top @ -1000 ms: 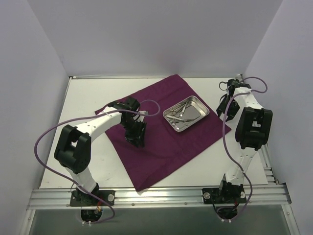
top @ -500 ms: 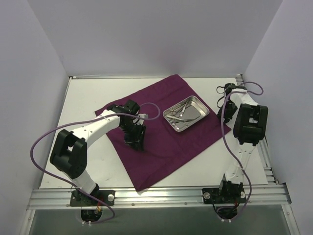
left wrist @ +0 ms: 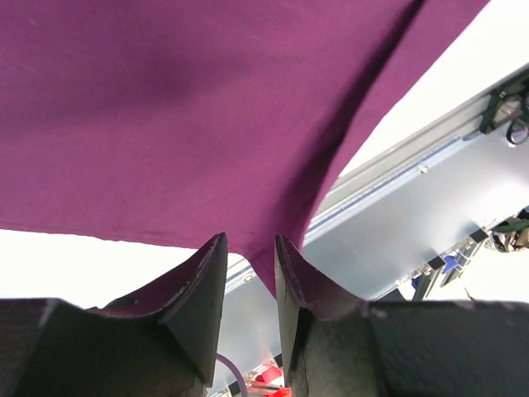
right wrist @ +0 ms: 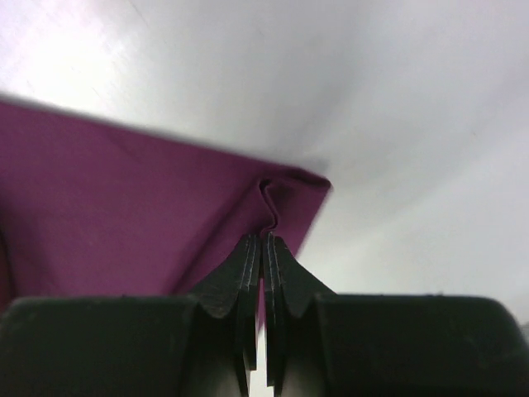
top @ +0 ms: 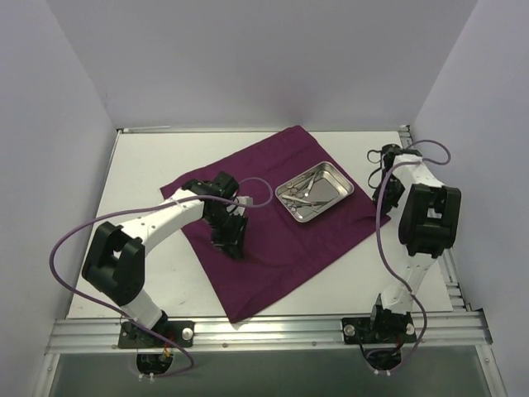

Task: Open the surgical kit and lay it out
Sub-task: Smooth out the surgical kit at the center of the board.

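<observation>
The dark purple cloth wrap [top: 273,248] lies spread as a diamond on the white table. The steel tray [top: 285,205] sits on its right half and holds several ring-handled instruments [top: 307,192]. My left gripper [top: 231,242] hangs over the cloth's left half. In the left wrist view [left wrist: 250,248] its jaws stand a narrow gap apart with nothing between them, and the cloth [left wrist: 207,107] spreads out beyond. My right gripper [top: 380,198] is at the cloth's right corner. In the right wrist view [right wrist: 263,238] it is shut on a pinched fold of the cloth [right wrist: 124,215].
White walls enclose the table on the left, back and right. An aluminium rail [top: 264,331] runs along the near edge and also shows in the left wrist view [left wrist: 397,190]. Bare white table [right wrist: 397,124] lies beyond the cloth's right corner.
My left gripper has shifted slightly nearer over the cloth and its elbow has swung left. My right arm's upper part has shifted a little. The cloth and tray look unmoved.
</observation>
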